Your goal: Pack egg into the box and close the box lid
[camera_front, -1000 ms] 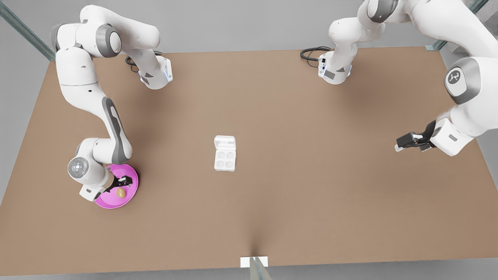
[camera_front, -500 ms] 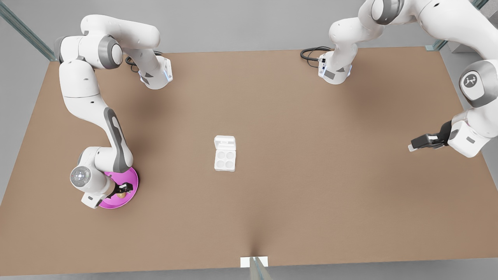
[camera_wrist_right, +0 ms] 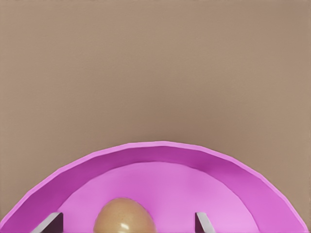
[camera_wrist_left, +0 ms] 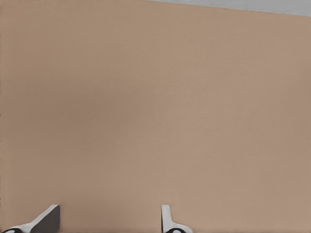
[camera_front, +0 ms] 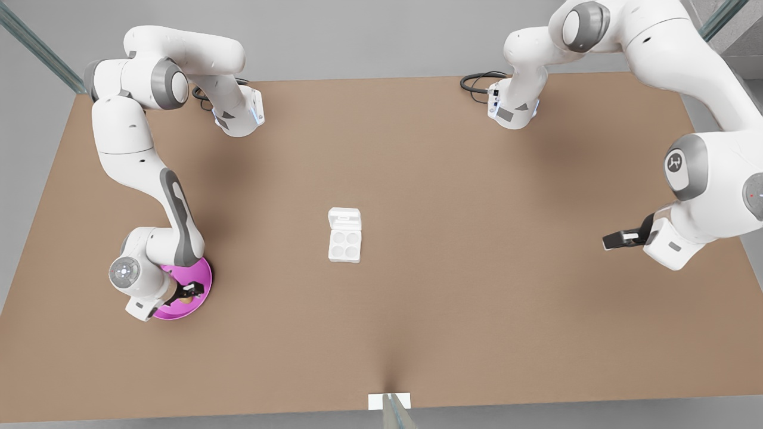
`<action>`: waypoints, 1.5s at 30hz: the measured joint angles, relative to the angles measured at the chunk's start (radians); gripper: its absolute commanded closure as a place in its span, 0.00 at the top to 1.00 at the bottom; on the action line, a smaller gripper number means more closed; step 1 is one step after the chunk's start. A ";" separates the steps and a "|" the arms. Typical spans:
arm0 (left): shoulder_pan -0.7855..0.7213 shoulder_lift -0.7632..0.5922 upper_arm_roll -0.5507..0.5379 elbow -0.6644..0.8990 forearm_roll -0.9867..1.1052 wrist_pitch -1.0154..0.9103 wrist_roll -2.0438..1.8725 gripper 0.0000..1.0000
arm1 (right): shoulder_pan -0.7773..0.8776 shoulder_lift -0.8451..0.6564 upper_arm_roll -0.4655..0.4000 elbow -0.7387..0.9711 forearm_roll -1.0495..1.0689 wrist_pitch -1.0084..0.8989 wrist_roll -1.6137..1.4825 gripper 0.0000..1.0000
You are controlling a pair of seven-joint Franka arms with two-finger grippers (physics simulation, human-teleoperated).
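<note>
Egg (camera_wrist_right: 124,216) lying on pink plate (camera_wrist_right: 160,160), at front view's left on table (camera_front: 477,310). Right gripper (camera_front: 189,292) hanging low over plate, fingers (camera_wrist_right: 203,223) spread, straddling egg without touching. Box (camera_front: 344,245) sitting mid-table, well apart from plate, four cups bare; box lid (camera_front: 344,218) lying open flat at far side. Left gripper (camera_front: 617,240) hovering over bare table at front view's right, waiting, fingers (camera_wrist_left: 167,221) spread, gripping nothing.
</note>
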 measured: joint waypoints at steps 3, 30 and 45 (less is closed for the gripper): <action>0.002 -0.001 0.000 0.000 0.009 0.000 0.000 1.00 | -0.002 0.000 0.000 -0.007 0.001 -0.003 0.000 0.89; -0.003 0.000 0.000 -0.006 0.018 -0.006 -0.001 1.00 | -0.005 0.006 0.000 -0.005 0.000 -0.012 -0.005 0.71; -0.005 0.000 -0.002 -0.014 0.019 -0.012 0.000 1.00 | -0.005 0.006 0.001 -0.005 -0.001 -0.012 -0.003 0.59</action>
